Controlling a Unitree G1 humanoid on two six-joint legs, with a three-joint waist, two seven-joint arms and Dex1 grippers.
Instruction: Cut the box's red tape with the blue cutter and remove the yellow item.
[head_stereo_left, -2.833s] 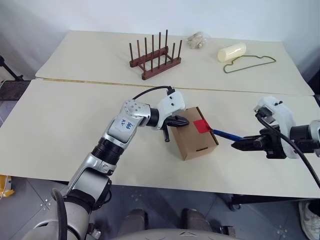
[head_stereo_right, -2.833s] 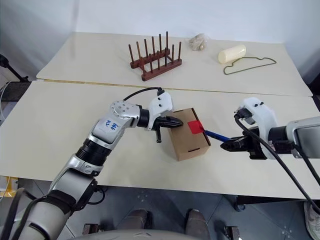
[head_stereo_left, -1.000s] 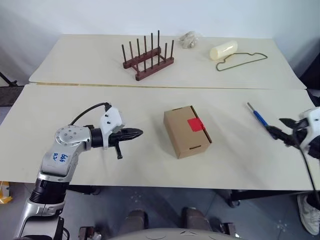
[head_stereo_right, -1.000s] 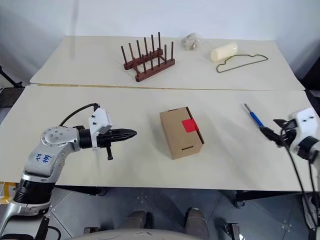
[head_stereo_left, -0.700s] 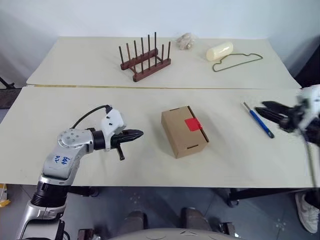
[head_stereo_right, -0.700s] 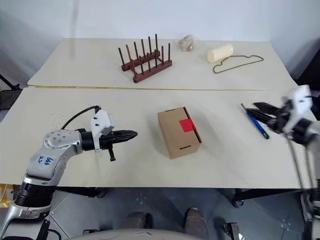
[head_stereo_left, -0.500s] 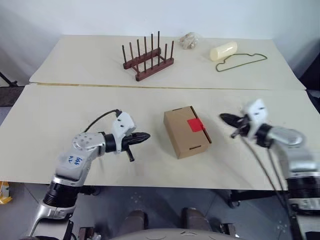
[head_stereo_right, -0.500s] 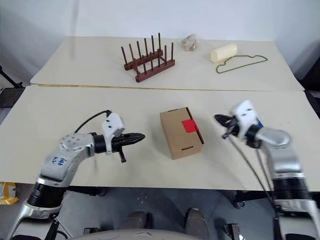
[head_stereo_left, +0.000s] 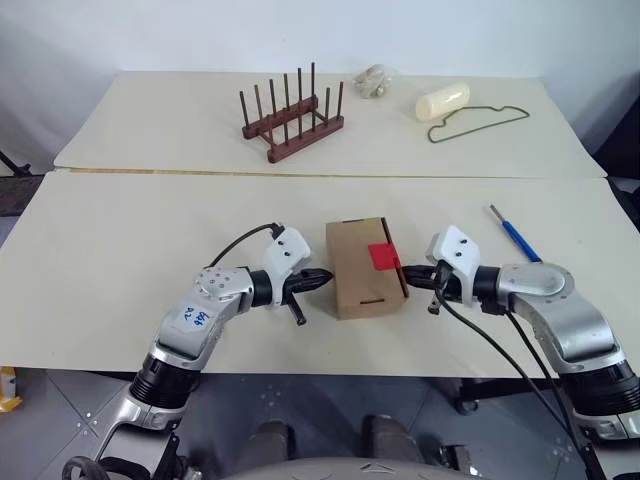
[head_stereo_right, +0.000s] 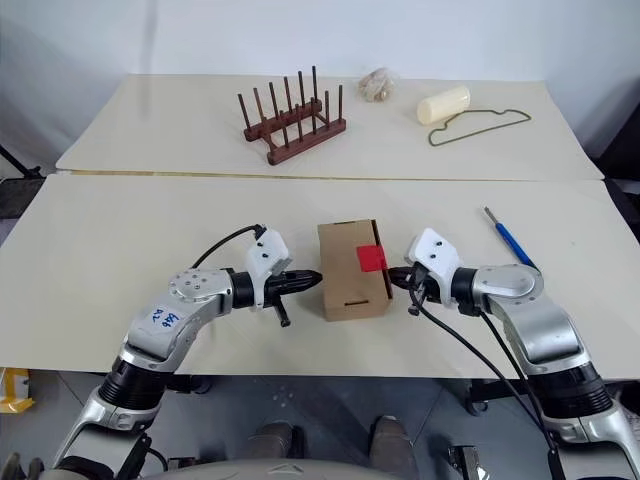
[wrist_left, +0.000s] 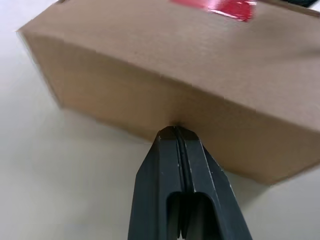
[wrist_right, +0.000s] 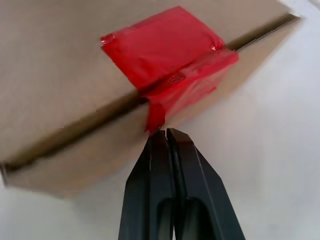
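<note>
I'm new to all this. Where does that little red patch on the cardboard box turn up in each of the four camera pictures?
Left eye view: the red tape sits on the box's top, at its right edge.
Right eye view: same spot on the box.
Left wrist view: a red strip at the box's far top edge, beyond the left gripper.
Right wrist view: folded over the flap seam, just beyond the right gripper.
Shared landmark: the brown box.

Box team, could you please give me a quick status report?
Both claws shut, empty: left claw and right claw flank the box. Red tape split along the flap seam. Blue cutter lies on the table. Nothing in the way.
</note>
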